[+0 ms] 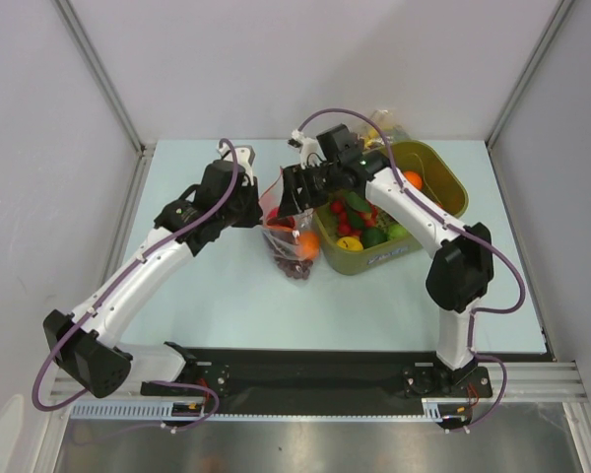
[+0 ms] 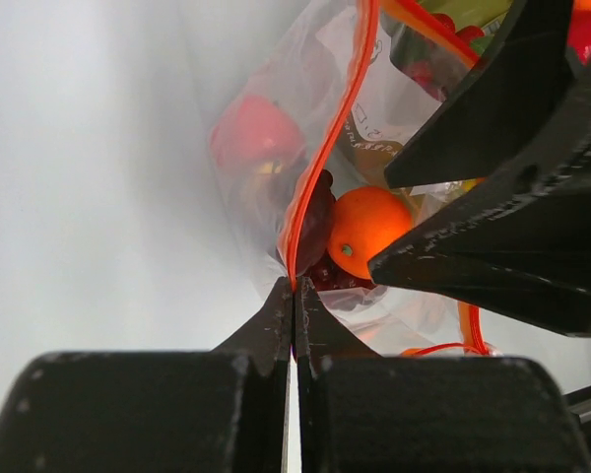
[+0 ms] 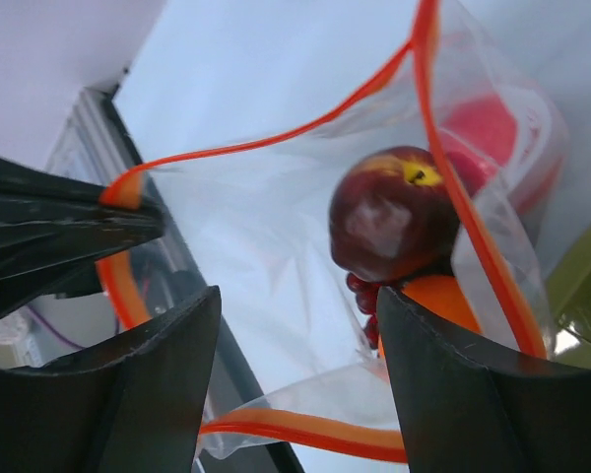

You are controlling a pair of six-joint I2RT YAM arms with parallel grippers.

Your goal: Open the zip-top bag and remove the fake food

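The zip-top bag (image 1: 288,239) hangs open over the table between my two grippers, its red-orange zip strip (image 2: 320,172) spread wide. My left gripper (image 2: 294,288) is shut on one side of the strip; in the top view it (image 1: 259,207) is at the bag's left. My right gripper (image 3: 297,296) is open at the bag's mouth, holding nothing; in the top view it (image 1: 291,192) is above the bag. Inside lie a dark maroon fruit (image 3: 389,212), a red apple (image 3: 488,133), an orange fruit (image 2: 369,229) and grapes (image 1: 295,268).
An olive-green bin (image 1: 438,172) stands right of the bag, holding a lime, a lemon, small round red fruits and an orange piece. Another clear bag (image 1: 389,126) lies behind it. Enclosure walls ring the pale table (image 1: 197,296).
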